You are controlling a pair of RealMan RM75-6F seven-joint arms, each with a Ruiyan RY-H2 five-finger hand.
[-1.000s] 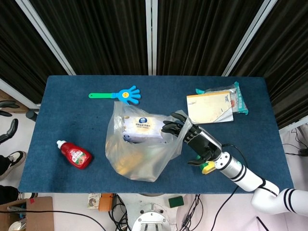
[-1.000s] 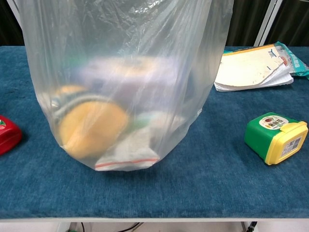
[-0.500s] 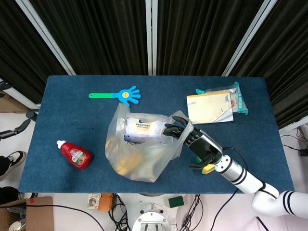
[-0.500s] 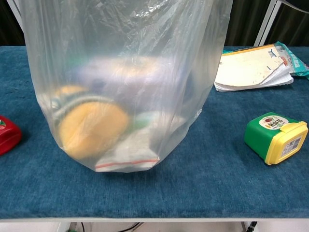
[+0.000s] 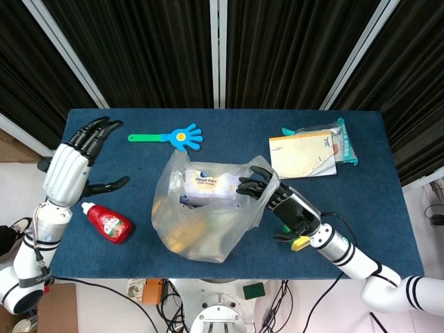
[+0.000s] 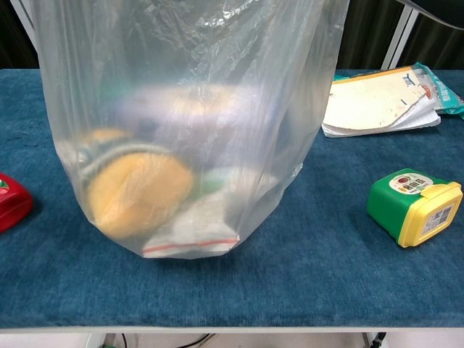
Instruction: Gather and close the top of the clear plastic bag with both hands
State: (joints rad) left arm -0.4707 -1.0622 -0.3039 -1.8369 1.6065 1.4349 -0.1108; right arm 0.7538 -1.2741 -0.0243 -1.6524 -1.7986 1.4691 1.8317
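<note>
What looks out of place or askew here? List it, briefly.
Nothing is spilled or damaged. The ketchup bottle lies on its side on the table. The clear plastic bag stands with its top ungathered; the right hand has its open fingers inside its rim while the left hand, fingers spread, is well away from it.

Both views are brightly and evenly lit, seemingly from overhead, with only soft, short shadows on the blue counter (image 5: 208,270). The head view is sharp, the black curtains (image 5: 152,48) staying near featureless. In the chest view the clear plastic bag (image 6: 188,123) fills about half the frame, catching pale sheen on its wrinkles; its contents look hazy, perhaps from the film rather than focus.
</note>
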